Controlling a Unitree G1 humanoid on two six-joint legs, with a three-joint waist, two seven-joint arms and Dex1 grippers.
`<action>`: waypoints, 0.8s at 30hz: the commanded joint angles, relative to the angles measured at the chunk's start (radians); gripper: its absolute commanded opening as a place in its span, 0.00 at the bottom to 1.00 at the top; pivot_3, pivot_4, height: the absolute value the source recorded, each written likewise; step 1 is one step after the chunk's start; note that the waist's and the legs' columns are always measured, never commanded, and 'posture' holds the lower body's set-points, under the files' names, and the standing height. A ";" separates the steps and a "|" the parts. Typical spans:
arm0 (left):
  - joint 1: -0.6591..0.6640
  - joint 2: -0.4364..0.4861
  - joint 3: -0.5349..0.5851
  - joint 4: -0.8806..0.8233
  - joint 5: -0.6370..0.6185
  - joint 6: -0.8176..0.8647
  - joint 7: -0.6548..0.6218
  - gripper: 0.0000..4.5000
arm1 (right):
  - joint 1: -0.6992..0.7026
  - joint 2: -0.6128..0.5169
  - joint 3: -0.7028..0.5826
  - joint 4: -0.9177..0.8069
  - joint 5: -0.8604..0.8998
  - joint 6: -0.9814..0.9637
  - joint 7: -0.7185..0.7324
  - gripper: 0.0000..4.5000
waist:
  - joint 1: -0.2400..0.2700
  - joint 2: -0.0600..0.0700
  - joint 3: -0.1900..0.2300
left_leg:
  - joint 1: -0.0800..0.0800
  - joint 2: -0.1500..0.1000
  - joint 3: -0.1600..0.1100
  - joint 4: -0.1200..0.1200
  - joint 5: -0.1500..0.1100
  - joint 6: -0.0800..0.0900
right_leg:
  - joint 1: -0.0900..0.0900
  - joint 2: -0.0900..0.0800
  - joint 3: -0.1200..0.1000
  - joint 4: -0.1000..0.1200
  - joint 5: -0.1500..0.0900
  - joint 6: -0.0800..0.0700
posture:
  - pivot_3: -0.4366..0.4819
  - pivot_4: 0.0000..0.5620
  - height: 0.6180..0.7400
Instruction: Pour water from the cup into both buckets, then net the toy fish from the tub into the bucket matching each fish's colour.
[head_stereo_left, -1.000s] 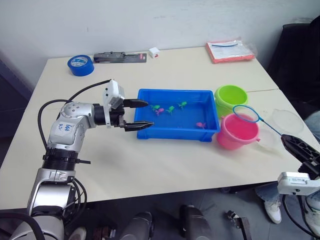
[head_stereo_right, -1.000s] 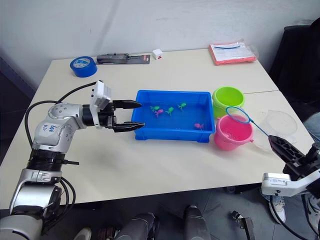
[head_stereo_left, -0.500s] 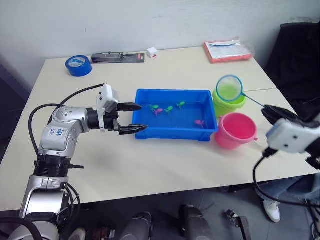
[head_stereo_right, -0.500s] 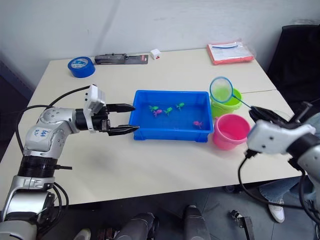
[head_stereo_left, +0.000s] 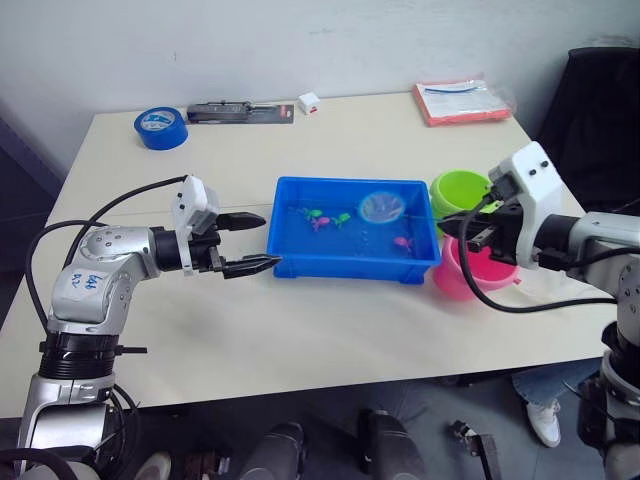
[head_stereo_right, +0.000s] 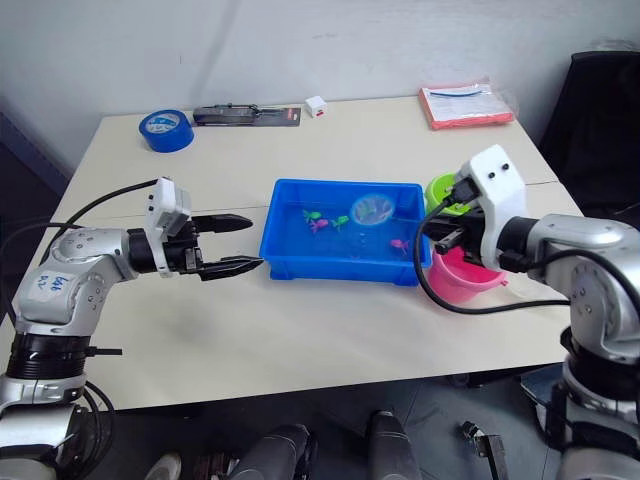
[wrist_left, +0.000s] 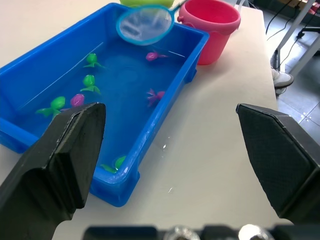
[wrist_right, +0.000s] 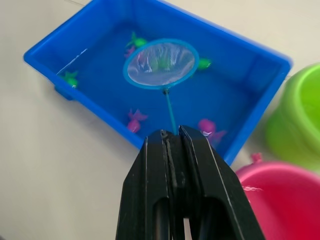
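Both hands differ: right hand (wrist_right: 172, 140) pinching net (wrist_right: 160, 63) over tub (head_stereo_left: 296, 260); left hand (head_stereo_left: 256, 243) spread.

Right arm partly hides the pink bucket (head_stereo_left: 455, 278), seemingly.

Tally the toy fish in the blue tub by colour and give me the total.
Green fish: 4
Pink fish: 3
Total: 7
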 joint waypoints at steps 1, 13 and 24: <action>0.005 0.015 0.027 -0.043 -0.019 0.001 0.011 1.00 | -0.055 0.039 -0.061 0.119 0.138 0.013 -0.120 0.18 | -0.003 0.000 0.000 | 0.000 0.000 0.001 0.000 0.000 0.000 | 0.000 0.000 0.000 0.000 0.000 0.000 | 0.48 0.27 1.00; 0.020 0.021 0.032 -0.068 -0.028 0.008 0.027 1.00 | -0.106 0.046 -0.071 0.449 0.703 0.013 -0.706 0.18 | -0.007 0.000 0.000 | 0.000 0.000 0.002 -0.001 0.000 0.000 | -0.002 0.000 0.001 0.001 0.000 0.000 | 0.48 0.27 1.00; 0.023 0.027 0.029 -0.076 -0.037 0.013 0.035 1.00 | -0.084 0.003 -0.001 0.580 1.136 -0.027 -1.183 0.18 | -0.007 0.000 0.000 | 0.000 0.000 0.002 -0.001 0.000 0.000 | -0.002 0.000 0.001 0.001 0.000 0.000 | 0.48 0.27 1.00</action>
